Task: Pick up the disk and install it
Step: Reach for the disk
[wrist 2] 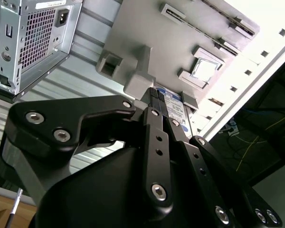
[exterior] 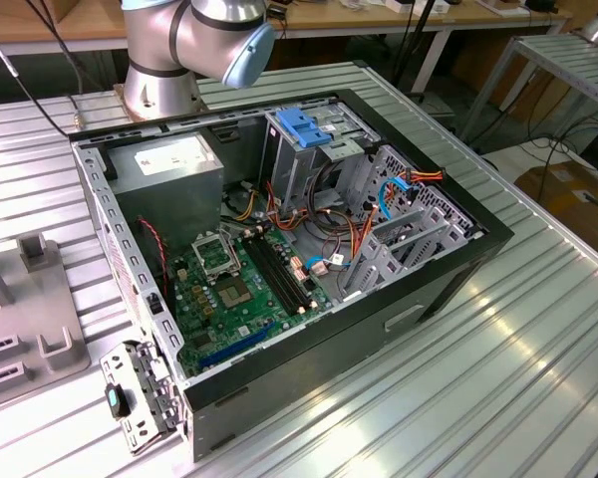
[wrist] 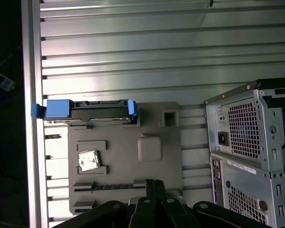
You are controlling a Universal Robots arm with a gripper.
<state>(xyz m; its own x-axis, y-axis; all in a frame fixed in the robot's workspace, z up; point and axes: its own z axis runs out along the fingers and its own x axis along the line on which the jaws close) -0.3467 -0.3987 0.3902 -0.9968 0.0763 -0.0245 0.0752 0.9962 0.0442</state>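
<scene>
The disk (wrist: pixel 88 110) stands on edge in the grey holder plate (exterior: pixel 20 304) at the exterior view's left edge, near the computer case (wrist: pixel 242 142). The gripper (wrist: pixel 154 184) hangs apart from it, its claw clenched on nothing

My shiny metal table (exterior: pixel 538 378) has a wooden desk (exterior: pixel 349 22) at twelve o'clock and a brown box (exterior: pixel 573 194) at three o'clock.

second wrist view: disk (wrist 2: pixel 176 107) mostly hidden behind gripper (wrist 2: pixel 156 96) | exterior view: arm (exterior: pixel 179 40) cut off at top edge, grey fixture plate (exterior: pixel 60 309) cut off at the exterior view's left edge
</scene>
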